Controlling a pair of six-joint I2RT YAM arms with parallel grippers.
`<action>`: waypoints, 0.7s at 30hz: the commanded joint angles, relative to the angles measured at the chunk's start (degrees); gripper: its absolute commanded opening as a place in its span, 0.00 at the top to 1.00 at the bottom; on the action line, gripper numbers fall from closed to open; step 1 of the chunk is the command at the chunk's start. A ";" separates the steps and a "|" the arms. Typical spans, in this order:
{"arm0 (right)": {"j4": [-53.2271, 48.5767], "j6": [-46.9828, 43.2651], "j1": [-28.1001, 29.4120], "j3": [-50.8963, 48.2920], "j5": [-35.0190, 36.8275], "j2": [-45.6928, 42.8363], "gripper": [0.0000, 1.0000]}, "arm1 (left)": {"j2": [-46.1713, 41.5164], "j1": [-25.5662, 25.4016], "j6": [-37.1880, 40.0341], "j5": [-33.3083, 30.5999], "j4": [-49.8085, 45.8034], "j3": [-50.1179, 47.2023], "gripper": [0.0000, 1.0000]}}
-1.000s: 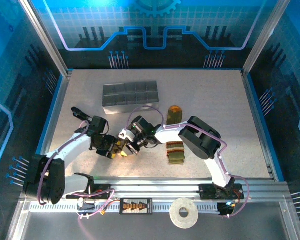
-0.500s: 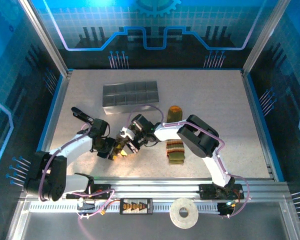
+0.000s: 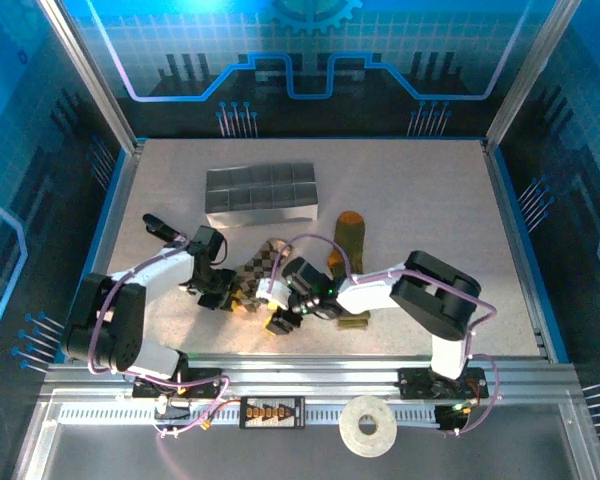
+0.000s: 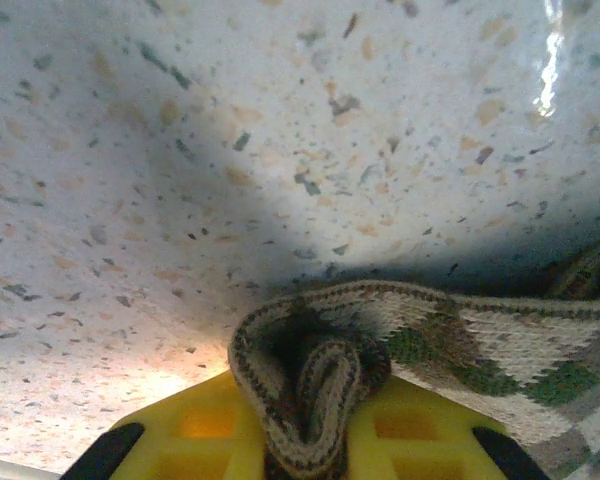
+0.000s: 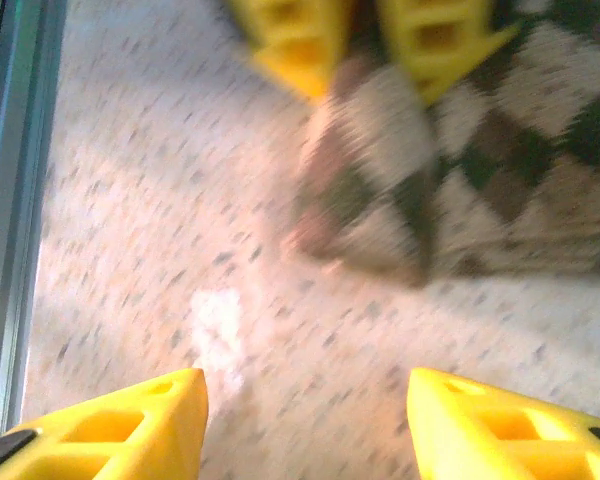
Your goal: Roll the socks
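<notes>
Left wrist: argyle sock (image 4: 480,340) within left hand (image 4: 302,440)

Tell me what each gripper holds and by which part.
The left gripper pinches the argyle sock by its bunched, ribbed edge. The right gripper is open, holding nothing.

A grey metal tray divided into small compartments (image 3: 260,194) stands at the far side of the pale speckled table top (image 3: 420,200). Along the near edge runs a grooved aluminium rail (image 3: 540,385). On it lie a white ring-shaped roll of tape (image 3: 368,427) and a small black rectangular holder (image 3: 271,412).
</notes>
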 commanded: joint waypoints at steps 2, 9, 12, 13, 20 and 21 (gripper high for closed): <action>7.84 -13.39 4.25 -2.91 18.61 -3.68 0.43 | 4.65 -0.86 -1.30 -4.64 -11.12 -0.69 0.90; 10.11 -18.94 8.52 -0.01 24.87 -1.64 0.42 | 8.81 -0.93 0.03 -5.85 -15.29 3.59 0.90; 9.61 -19.25 9.23 2.36 24.80 0.70 0.42 | 9.99 -0.95 -0.08 -6.26 -15.85 4.44 0.90; 9.28 -19.03 9.26 3.64 24.38 1.45 0.43 | 10.39 -0.93 -0.13 -6.37 -15.88 4.71 0.90; 5.26 -17.28 9.28 8.96 20.93 6.27 0.60 | 12.92 -0.90 0.30 -6.38 -16.38 7.17 0.90; 5.04 -16.94 9.31 9.31 21.68 6.98 0.64 | 13.22 -0.95 0.33 -6.39 -16.43 7.43 0.90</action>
